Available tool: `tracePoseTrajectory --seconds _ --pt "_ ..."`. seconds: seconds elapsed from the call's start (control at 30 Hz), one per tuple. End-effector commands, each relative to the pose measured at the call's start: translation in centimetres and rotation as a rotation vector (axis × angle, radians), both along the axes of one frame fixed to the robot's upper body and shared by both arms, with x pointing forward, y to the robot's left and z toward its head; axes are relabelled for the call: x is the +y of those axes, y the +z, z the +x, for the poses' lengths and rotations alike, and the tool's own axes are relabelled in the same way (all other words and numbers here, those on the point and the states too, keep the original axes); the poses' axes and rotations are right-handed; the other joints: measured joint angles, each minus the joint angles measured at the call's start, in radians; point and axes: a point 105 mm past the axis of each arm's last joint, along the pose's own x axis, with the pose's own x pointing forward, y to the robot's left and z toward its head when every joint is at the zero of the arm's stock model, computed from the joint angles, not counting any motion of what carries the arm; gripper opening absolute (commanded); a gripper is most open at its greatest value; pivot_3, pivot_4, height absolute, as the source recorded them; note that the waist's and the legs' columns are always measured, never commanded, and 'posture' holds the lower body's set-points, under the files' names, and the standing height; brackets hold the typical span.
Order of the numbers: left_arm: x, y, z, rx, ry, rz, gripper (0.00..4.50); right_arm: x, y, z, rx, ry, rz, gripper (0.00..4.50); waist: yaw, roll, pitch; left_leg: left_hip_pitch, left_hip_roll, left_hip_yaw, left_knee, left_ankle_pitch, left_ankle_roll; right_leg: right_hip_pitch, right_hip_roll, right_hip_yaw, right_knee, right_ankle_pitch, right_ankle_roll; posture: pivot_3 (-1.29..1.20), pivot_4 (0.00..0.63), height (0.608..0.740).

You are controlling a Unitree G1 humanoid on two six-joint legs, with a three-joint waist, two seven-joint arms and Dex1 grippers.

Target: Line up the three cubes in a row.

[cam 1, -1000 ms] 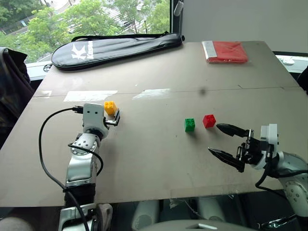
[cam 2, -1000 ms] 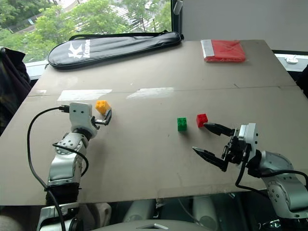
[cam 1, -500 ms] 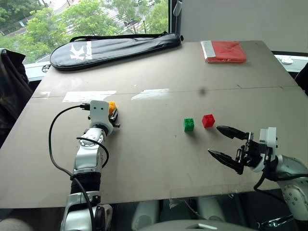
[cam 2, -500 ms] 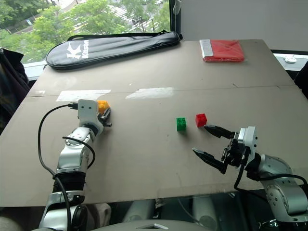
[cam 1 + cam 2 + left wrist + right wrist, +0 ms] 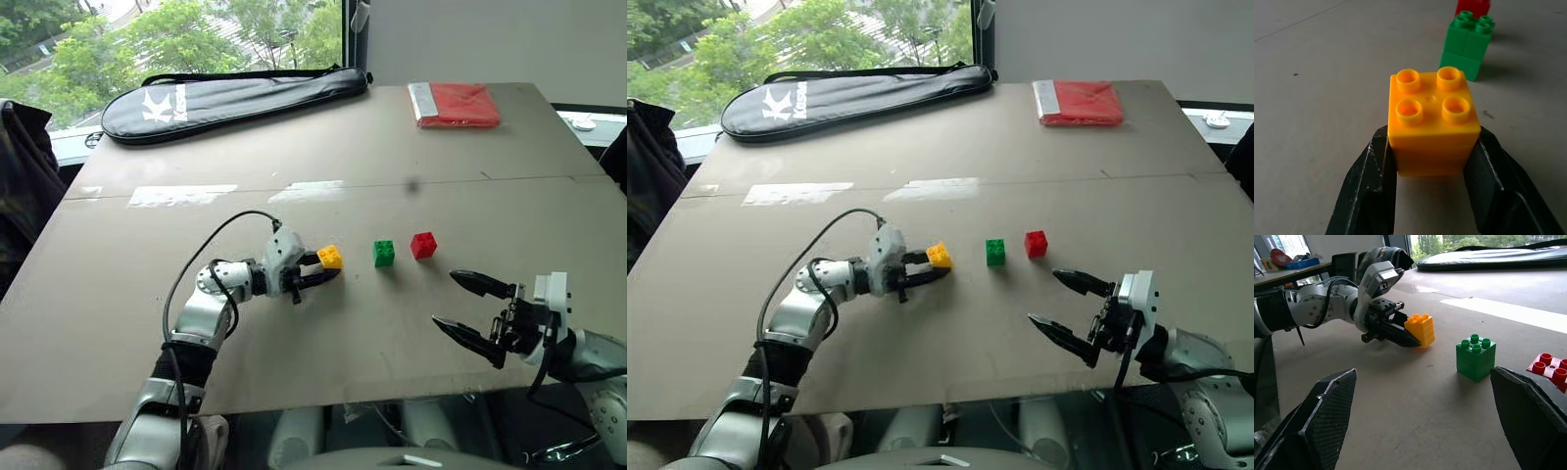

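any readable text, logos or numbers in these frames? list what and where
"K": large white letter on the black racket bag at the table's far left.
Smaller white lettering right after the "K" on the bag: too small to read.
Yellow cube, green cube, red cube, red packet: no text visible.

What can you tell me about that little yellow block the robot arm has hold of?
The small yellow studded plastic brick is roughly cube-shaped, glossy, with four round hollow studs on top. It is tilted, seemingly just above the brown table, clamped on two opposite sides between the left gripper's black fingers. It sits left of the green brick, apart from it, roughly in line with it.
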Motion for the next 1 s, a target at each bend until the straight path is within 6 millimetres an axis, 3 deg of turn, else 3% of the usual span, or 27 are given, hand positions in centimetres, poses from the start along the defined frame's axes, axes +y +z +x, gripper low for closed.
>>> tracePoseTrajectory --seconds 0.03,0.33,0.63,1.0 --pt "-1.4 0.9 0.7 -0.064 -0.158 0.03 1.3 0.0 0.9 -0.2 -0.05 -0.009 -0.01 4.5 0.0 0.0 0.0 0.0 0.0 0.0 0.0 0.0 0.0 0.0 0.0 -0.001 0.0 0.0 0.0 0.0 0.15 0.701" --pt "-2.4 0.4 2.4 -0.105 -0.305 0.109 1.3 0.5 1.1 -1.1 -0.048 -0.045 -0.006 4.5 -0.008 -0.001 0.001 -0.002 -0.002 0.001 0.0 0.0 0.001 -0.001 0.0 0.0 -0.001 0.004 0.002 0.0 0.15 0.701" --pt "-1.3 0.5 3.6 -0.116 -0.256 0.147 1.3 0.5 1.2 -1.3 -0.048 -0.057 -0.009 4.5 -0.006 -0.002 0.001 -0.001 -0.001 0.0 0.0 0.0 0.001 -0.001 0.0 0.0 0.0 0.002 0.005 0.0 0.15 0.701" --pt "-0.1 -0.5 3.4 -0.08 -0.223 0.168 1.3 0.6 1.3 -1.0 -0.046 -0.04 -0.007 4.5 -0.016 -0.002 0.001 0.0 0.0 -0.001 0.0 0.0 0.001 0.0 0.002 0.0 0.001 0.002 0.005 0.0 0.15 0.701"
